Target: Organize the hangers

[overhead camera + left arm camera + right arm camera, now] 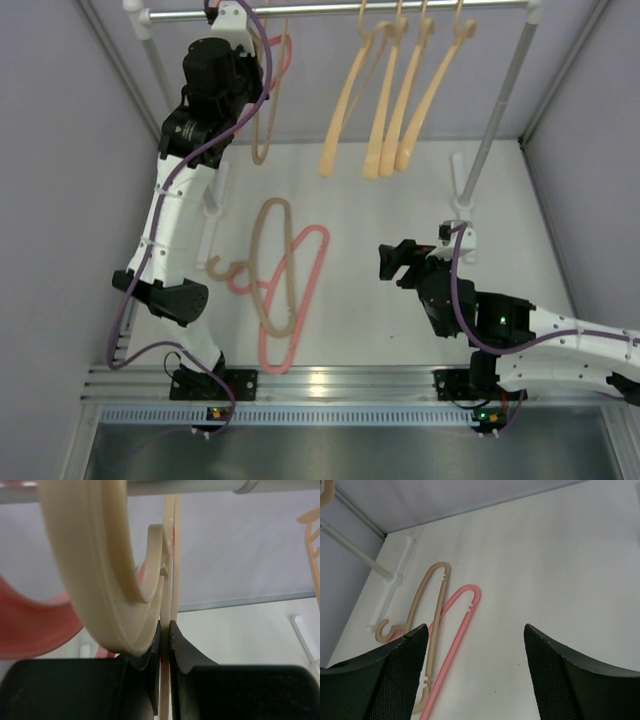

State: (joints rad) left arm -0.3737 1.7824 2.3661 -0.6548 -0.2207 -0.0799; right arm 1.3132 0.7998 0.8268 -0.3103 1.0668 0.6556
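Four peach hangers (pixel 395 100) hang on the rail (pixel 330 10). My left gripper (pixel 230 18) is raised to the rail's left end and is shut on a beige hanger (pixel 262 130). In the left wrist view the gripper (pixel 165 626) pinches that hanger's thin bar (pixel 167 600), and its hook (pixel 95 575) curves under the rail. A pink hanger (pixel 286 60) hangs right beside it. A second beige hanger (pixel 272 262) and a second pink hanger (pixel 300 290) lie crossed on the table. My right gripper (pixel 386 262) is open and empty, well above the table to their right, facing them (pixel 475 630).
The rail stands on white posts, the right one (pixel 500 95) with a white foot (pixel 462 195), the left foot (pixel 395 577) near the lying hangers. Grey walls close in the table on the left, back and right.
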